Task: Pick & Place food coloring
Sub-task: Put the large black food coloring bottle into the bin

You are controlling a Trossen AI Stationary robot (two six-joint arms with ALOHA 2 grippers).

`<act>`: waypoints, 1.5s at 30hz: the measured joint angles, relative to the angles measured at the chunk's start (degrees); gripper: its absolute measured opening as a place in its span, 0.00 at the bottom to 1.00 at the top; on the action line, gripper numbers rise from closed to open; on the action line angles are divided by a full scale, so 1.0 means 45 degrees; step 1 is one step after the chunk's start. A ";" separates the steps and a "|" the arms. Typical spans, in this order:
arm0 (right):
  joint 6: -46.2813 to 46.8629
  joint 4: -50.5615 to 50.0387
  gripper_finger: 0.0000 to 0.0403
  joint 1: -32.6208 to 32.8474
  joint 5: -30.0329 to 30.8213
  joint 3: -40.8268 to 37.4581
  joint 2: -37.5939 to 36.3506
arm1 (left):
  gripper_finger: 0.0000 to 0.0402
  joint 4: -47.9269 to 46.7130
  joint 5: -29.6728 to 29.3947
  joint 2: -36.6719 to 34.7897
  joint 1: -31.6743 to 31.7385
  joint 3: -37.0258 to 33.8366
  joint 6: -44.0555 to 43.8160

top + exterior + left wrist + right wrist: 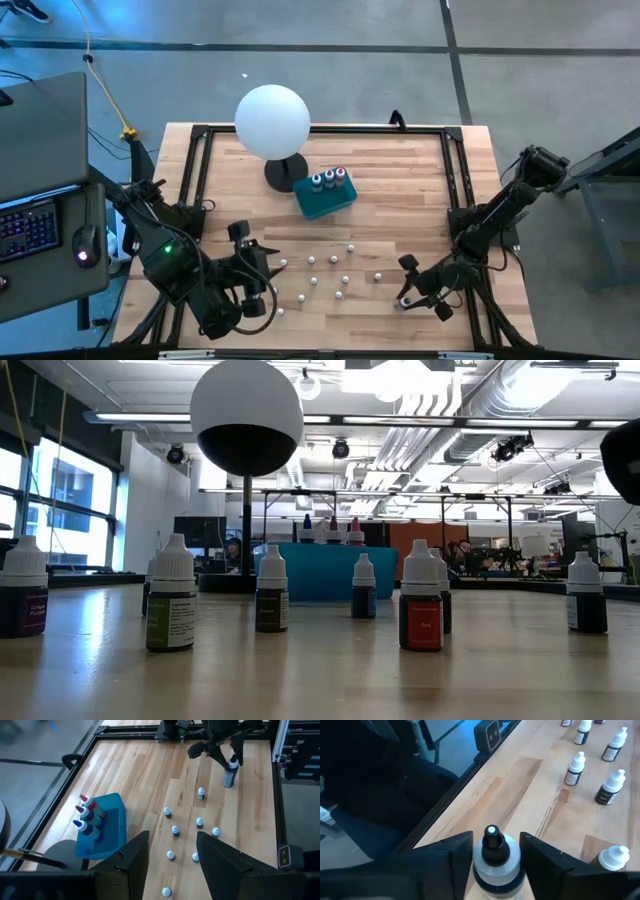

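Dark-capped bottle (492, 852) stands between right claw (495, 857) fingers.

Teal tray (322, 201), white globe (272, 120), pale wooden table (400, 180).

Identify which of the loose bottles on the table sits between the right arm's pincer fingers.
The black-tipped bottle near the table's right edge, apart from the scattered white-capped ones. The right pincer brackets its neck; the others stand free.
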 joint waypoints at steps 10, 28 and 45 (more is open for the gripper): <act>0.0087 0.1297 0.28 0.0000 0.0874 0.0000 0.0005 | 0.40 -0.0216 0.1823 0.0000 -0.0005 0.0000 0.1805; -0.3415 0.1796 0.30 -0.7110 0.2694 0.6048 0.2732 | 0.40 -0.1678 0.2267 -0.0344 0.1175 -0.0085 0.1708; -0.2346 -0.1273 0.28 -0.9855 0.5469 1.1365 0.8927 | 0.40 -0.1671 0.3644 -0.0345 0.1161 -0.0097 0.2278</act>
